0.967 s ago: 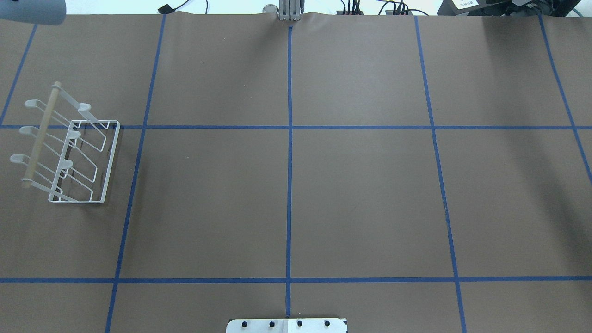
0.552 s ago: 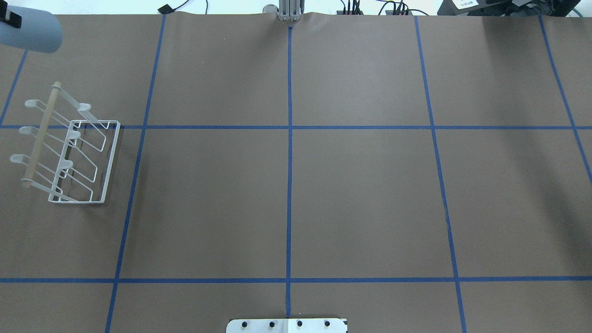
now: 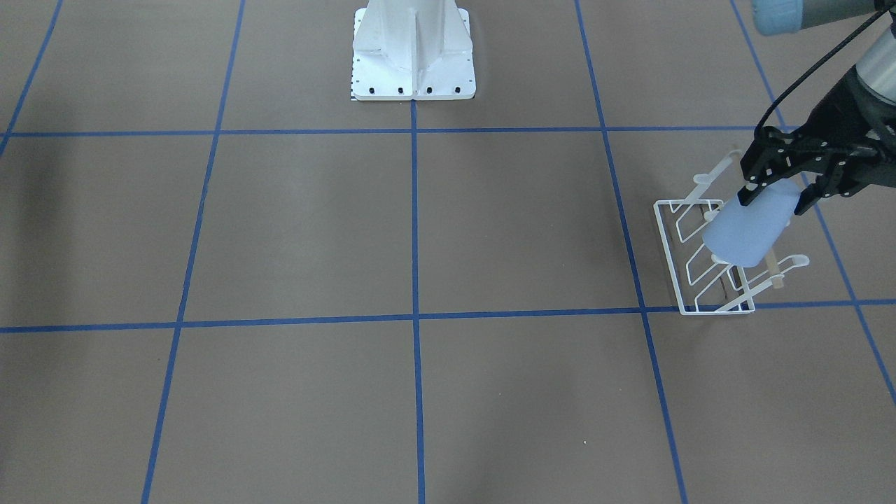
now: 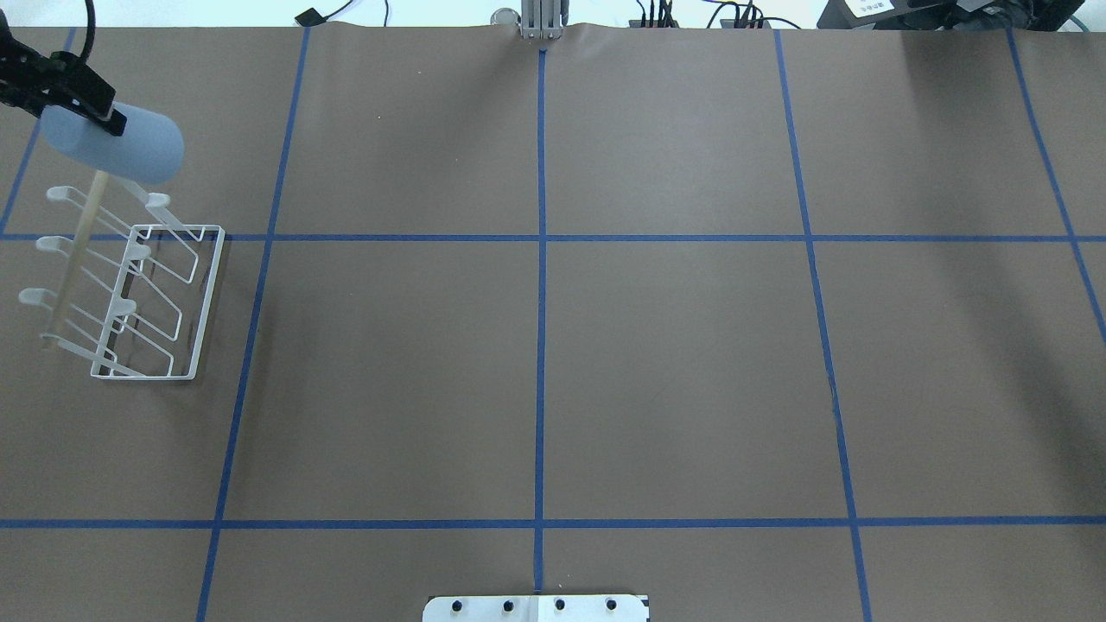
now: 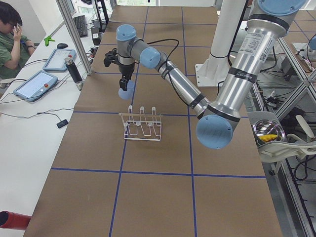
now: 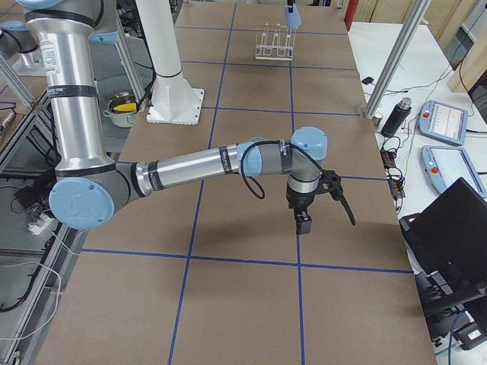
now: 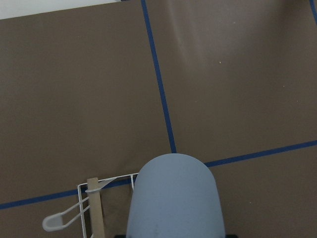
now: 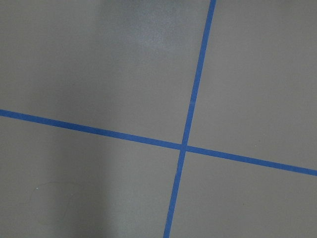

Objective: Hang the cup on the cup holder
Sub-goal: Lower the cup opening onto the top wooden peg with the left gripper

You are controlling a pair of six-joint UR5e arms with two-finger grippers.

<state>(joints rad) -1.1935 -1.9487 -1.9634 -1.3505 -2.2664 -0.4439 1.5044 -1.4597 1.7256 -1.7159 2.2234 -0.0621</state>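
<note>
Placement step: left tool [image 3: 773,201] clamps cup [image 3: 743,234], rack [image 4: 74,259] just below; right tool [image 6: 323,217] open or shut unclear. Next, judged: seat cup's mouth over prong.

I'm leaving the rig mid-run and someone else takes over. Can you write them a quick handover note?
Left gripper: shut on the cup, held in the air above the far end of the cup holder, apart from it.
Right gripper: over the table, far off; open or shut unclear.
Done: cup grasped and carried to the rack.
Left: slip it over a prong, release.
</note>
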